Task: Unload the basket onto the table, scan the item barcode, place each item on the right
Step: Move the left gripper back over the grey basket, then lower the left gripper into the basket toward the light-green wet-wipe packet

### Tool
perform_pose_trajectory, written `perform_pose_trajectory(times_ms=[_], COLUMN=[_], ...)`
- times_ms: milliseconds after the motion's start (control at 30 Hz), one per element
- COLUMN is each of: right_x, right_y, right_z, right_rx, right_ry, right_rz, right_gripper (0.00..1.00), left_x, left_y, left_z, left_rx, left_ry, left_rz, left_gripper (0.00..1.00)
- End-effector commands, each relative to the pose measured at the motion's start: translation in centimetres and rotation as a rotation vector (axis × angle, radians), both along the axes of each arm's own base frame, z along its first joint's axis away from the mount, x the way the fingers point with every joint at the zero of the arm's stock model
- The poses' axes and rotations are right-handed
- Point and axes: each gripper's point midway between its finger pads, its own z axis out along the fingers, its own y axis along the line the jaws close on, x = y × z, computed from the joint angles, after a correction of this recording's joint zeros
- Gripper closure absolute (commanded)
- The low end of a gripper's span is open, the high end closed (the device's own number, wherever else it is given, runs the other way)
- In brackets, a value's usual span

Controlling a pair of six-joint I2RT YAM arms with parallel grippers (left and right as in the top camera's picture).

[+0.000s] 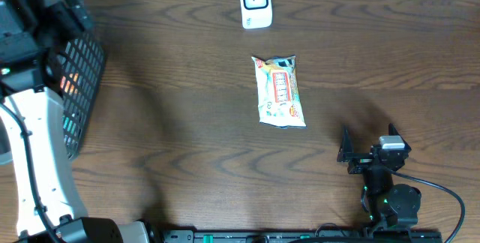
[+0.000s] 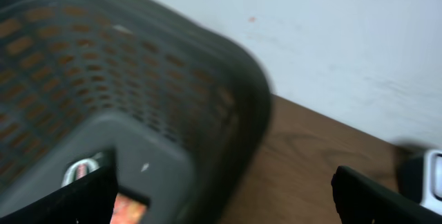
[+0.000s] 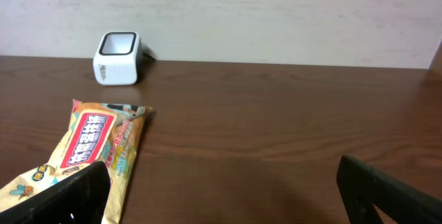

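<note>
The flat wooden table (image 1: 172, 85) is dark brown, with a wavy grain of lighter and darker streaks. The small boxy plastic barcode scanner (image 1: 255, 3) is white, its window framed in black. The crinkly plastic snack packet (image 1: 280, 91) is cream-yellow, printed with a red panel of white lettering and orange touches. The perforated plastic basket (image 1: 82, 78) is dark grey, and orange shows through its grid of small holes. The plain wall (image 3: 276, 16) is off-white. The left arm (image 1: 37, 145) has a white shell with black joints. The right gripper (image 1: 367, 139) is black.
</note>
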Motion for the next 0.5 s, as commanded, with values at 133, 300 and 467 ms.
perform_pose_trajectory(times_ms=[133,300,467], right_x=[0.0,0.0,0.0], right_y=[0.0,0.0,0.0], right_z=[-0.1,-0.1,-0.1], right_rx=[0.002,0.002,0.002], right_ry=[0.002,0.002,0.002], right_rz=[-0.001,-0.001,-0.001], right_gripper=[0.01,0.01,0.01], left_x=[-2.5,-3.8,-4.8], left_y=[4.4,6.6,8.4], left_z=[0.4,-0.3,-1.7], left_rx=[0.012,-0.001,-0.023], left_ry=[0.016,0.043,0.089], left_rz=[0.112,0.168,0.213], left_gripper=[0.02,0.02,0.02])
